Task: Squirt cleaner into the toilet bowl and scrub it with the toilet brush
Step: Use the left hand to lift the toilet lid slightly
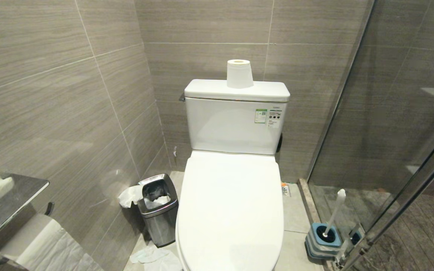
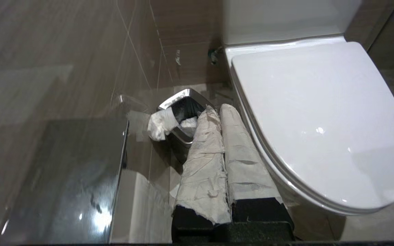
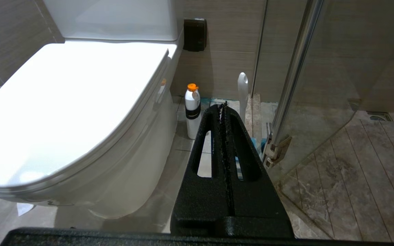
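the toilet bowl (image 1: 230, 210) sat lidded at frame centre. my left gripper (image 2: 217, 112), pressed shut and empty, needed to hook the lid's front edge gently.

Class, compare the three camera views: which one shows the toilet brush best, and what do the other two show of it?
The head view: the whole toilet brush shows, handle leaning in its blue holder by the glass door. The right wrist view shows only the handle tip above the shut right tool. The left wrist view shows only a bit of its holder at the right edge.
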Controlling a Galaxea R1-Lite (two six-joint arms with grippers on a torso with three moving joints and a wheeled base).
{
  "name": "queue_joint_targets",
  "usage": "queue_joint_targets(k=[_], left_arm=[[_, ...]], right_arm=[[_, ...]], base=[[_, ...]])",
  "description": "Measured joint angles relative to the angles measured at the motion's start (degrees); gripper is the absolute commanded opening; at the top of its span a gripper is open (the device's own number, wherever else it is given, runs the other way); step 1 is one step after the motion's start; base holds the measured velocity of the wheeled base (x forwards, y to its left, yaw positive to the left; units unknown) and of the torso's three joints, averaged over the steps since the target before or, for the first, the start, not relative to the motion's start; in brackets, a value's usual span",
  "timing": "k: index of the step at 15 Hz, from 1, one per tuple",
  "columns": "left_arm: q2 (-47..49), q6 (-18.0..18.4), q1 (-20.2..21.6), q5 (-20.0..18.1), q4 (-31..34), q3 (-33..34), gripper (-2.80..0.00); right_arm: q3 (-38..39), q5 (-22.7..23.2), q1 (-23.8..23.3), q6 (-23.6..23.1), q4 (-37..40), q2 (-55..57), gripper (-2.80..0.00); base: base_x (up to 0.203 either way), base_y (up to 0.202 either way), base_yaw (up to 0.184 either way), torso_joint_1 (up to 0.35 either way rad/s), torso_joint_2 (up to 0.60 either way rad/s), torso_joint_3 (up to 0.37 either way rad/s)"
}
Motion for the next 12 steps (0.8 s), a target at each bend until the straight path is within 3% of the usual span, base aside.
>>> queue_joint_targets(k=[7, 12], left_arm=[[11.8, -0.3, -9.3, 6.1, -0.4, -9.6, -2.80], [20.4, -0.4, -11.8, 6.4, 0.1, -15.2, -2.80]], right_arm=[[0.0, 0.0, 0.0, 0.0, 0.0, 0.0, -2.80], [0.0, 0.0, 0.0, 0.0, 0.0, 0.0, -2.80]], base=[[0.000, 0.000, 0.000, 0.000, 0.00, 0.000], [0.000, 0.000, 0.000, 0.000, 0.00, 0.000]])
